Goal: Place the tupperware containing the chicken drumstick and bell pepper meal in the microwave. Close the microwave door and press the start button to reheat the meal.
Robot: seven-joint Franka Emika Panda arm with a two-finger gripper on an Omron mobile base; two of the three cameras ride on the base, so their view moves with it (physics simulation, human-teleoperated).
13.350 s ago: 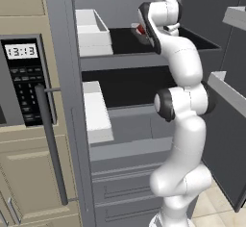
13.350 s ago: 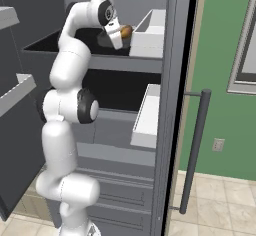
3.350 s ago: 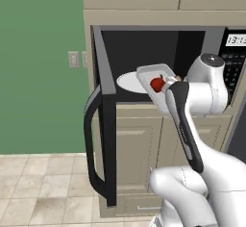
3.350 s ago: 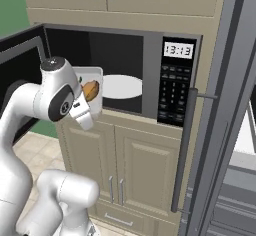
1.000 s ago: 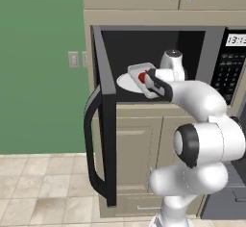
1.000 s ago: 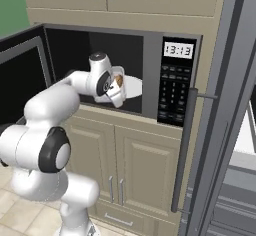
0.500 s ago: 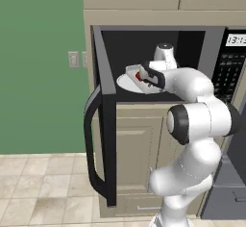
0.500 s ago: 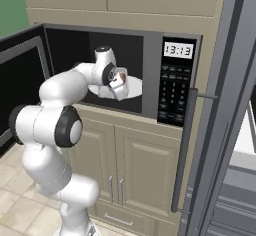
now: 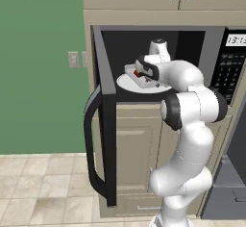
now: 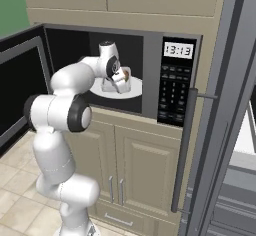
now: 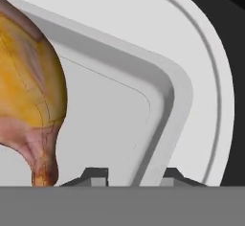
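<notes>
My jaws pinch the tupperware (image 11: 158,100) rim over the turntable plate (image 9: 126,82); up close the chicken drumstick (image 11: 28,91) shows.

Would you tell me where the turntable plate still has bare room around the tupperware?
Bare plate rims the tupperware; in the left base view its free crescent faces the door. Inside the tray, bare floor lies beside the drumstick. It is crowded where the claw straddles the tray's wall.

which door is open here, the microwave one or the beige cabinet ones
The microwave door, the black panel with the long curved bar handle, is swung wide open toward the left. The beige cabinet doors below the microwave all sit flush and closed.
</notes>
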